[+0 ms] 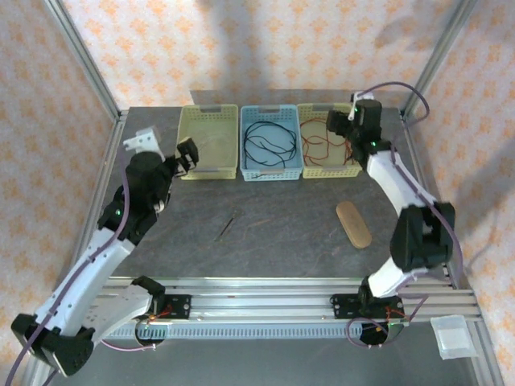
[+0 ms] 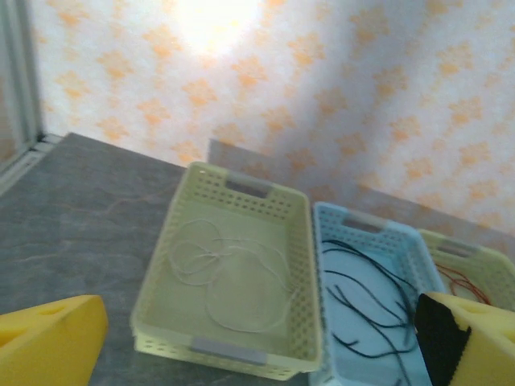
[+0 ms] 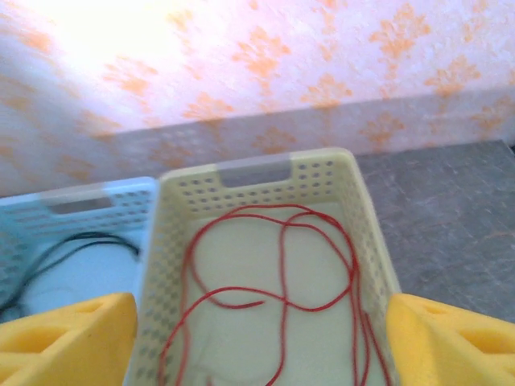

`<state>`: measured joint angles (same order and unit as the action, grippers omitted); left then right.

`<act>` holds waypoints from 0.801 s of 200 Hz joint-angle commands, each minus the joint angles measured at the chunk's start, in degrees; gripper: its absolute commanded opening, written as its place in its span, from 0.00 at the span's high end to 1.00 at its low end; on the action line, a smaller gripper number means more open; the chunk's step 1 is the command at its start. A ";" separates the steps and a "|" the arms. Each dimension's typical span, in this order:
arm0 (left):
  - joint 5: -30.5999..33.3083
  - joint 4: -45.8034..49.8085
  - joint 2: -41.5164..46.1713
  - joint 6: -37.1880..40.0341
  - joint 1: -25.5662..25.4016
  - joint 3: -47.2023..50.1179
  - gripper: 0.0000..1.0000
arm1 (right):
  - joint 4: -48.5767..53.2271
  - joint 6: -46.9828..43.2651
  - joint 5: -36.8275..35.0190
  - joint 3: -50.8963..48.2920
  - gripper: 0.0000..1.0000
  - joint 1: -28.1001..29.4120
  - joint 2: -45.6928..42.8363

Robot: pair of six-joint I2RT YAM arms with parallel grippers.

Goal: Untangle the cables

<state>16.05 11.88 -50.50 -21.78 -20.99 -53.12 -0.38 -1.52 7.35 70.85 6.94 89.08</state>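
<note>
Grey bench (image 1: 282, 225) with three baskets side by side at its far edge: left yellow basket (image 1: 211, 108), blue basket (image 1: 271, 174), right yellow basket (image 1: 330, 172). The left claw (image 2: 257, 342) hovers before the left yellow basket, spread wide, gripping nothing. The right claw (image 3: 261, 338) hangs over the right yellow basket, also spread and empty. The cables lie sorted: white cable (image 2: 211, 256) in the left yellow basket, black cable (image 1: 270, 143) in the blue basket, red cable (image 3: 283, 265) in the right yellow basket.

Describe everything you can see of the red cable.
The red cable is a thin, floppy wire lying slack in overlapping loops on the floor of the rightmost, pale yellow perforated basket. One free end shows mid-basket. Only the basket touches it, as far as shows.
</note>
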 commanded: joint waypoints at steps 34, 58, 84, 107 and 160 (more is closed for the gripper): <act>13.21 -30.70 14.08 9.11 3.07 27.41 0.01 | -23.17 7.00 -7.73 -27.43 0.00 -0.47 -21.00; 13.33 -51.04 19.64 16.44 5.53 43.18 0.01 | -27.83 5.92 -12.83 -37.18 0.00 -1.97 -27.33; 8.30 -73.32 20.71 22.25 9.46 57.09 0.01 | -32.40 6.85 -16.77 -45.73 0.00 -4.57 -29.59; 5.65 -69.66 18.03 22.83 11.53 57.45 0.01 | -38.03 7.85 -16.43 -52.32 0.00 -7.42 -30.39; 12.49 -64.08 1.61 17.91 12.31 52.00 0.01 | -50.13 3.41 -15.13 -61.26 0.00 -8.43 -27.85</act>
<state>25.50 -50.63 -42.46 -1.91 -9.69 -0.27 -39.99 4.16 -7.14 11.92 -1.19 59.94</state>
